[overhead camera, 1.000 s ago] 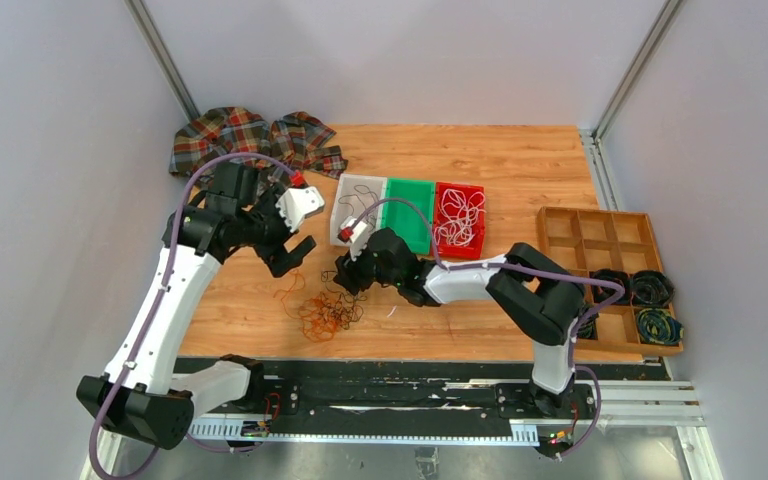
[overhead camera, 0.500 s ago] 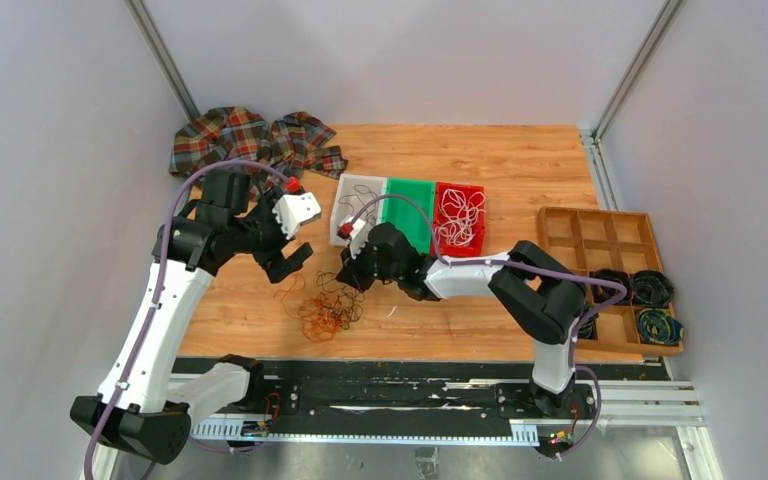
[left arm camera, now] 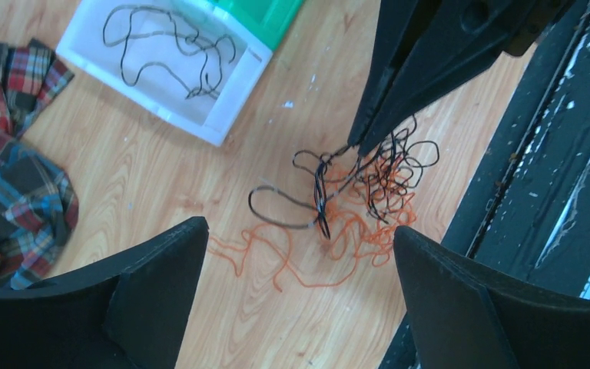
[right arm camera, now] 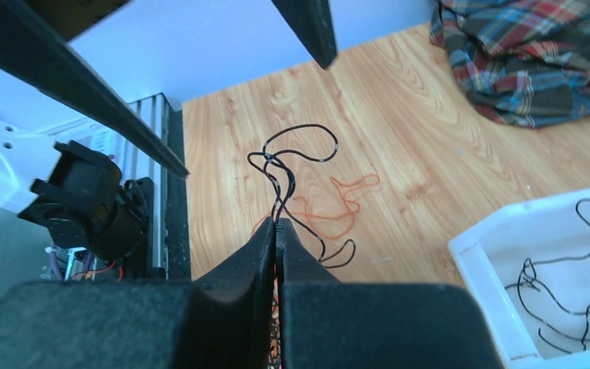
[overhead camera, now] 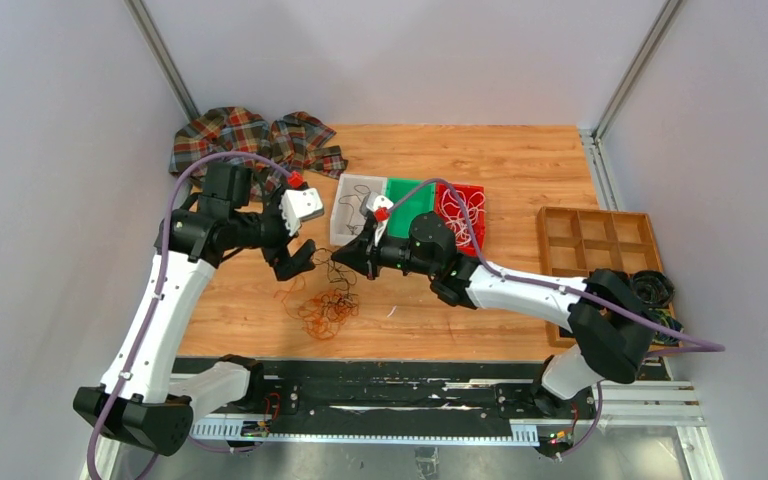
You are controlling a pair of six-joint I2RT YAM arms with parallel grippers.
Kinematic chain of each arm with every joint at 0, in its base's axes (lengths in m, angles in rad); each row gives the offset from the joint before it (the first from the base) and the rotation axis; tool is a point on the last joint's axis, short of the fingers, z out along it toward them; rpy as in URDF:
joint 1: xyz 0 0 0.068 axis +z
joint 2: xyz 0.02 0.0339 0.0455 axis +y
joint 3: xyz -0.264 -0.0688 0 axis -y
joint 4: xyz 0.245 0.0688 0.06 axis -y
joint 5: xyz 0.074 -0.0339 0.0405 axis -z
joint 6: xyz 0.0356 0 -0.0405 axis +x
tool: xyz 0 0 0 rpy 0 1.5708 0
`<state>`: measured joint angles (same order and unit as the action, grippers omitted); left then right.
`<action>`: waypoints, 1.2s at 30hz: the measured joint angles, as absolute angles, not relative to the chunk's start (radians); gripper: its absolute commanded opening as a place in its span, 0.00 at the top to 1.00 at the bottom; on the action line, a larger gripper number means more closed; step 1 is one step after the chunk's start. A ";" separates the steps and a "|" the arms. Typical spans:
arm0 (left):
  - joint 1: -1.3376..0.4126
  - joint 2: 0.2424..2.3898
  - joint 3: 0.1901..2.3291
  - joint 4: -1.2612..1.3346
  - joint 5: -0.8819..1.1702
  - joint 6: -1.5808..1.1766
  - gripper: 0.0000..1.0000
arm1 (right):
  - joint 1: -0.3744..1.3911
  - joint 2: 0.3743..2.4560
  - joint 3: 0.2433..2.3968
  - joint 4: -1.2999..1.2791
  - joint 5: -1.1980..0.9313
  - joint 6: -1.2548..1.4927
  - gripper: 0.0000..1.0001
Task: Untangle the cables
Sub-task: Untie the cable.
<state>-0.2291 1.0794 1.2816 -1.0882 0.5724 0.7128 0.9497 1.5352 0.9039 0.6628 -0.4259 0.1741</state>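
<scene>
A tangle of thin orange and black cables [overhead camera: 325, 305] lies on the wooden table near its front edge. My right gripper [overhead camera: 339, 257] is shut on a black cable [right arm camera: 284, 173], pinched at the fingertips [right arm camera: 276, 223] and lifted in loops above the orange cable [right arm camera: 339, 204]. The left wrist view shows those shut fingers [left arm camera: 376, 115] holding black strands [left arm camera: 323, 184] over the orange mess [left arm camera: 307, 254]. My left gripper [overhead camera: 298, 260] hovers just left of the right one, open and holding nothing [left arm camera: 299, 228].
Behind the tangle stand a white bin [overhead camera: 357, 205] holding a black cable, a green bin [overhead camera: 410, 205] and a red bin [overhead camera: 460, 220] with white cables. A plaid cloth [overhead camera: 250, 140] lies at the back left. A wooden compartment tray [overhead camera: 600, 250] holds dark coils at the right.
My right gripper has shut on the black cable and risen from the pile, drawing strands up; its arm has stretched out to the right. The left gripper has edged toward it, still open.
</scene>
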 measured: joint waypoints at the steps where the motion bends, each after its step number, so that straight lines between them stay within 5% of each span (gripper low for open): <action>1: -0.229 1.083 1.288 -1.088 0.588 0.715 0.09 | 0.950 1.528 0.904 0.667 -0.431 0.175 0.99; 17: -0.228 1.091 1.319 -1.095 0.716 0.765 0.43 | 0.982 1.471 0.904 0.691 -0.490 0.187 0.99; 22: -0.228 1.105 1.318 -1.094 0.701 0.760 0.46 | 0.982 1.440 0.896 0.715 -0.498 0.194 0.99; 33: -0.227 1.032 1.270 -0.937 0.566 0.599 0.94 | 0.982 1.365 0.839 0.720 -0.459 0.197 0.99; 36: -0.226 1.003 1.270 -0.918 0.550 0.585 0.99 | 0.981 1.338 0.823 0.720 -0.444 0.199 0.99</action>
<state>-0.2264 1.0035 1.2701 -0.9180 0.5499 0.5846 0.9810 1.3376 0.8234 0.7197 -0.4438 0.1993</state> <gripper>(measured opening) 0.044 0.011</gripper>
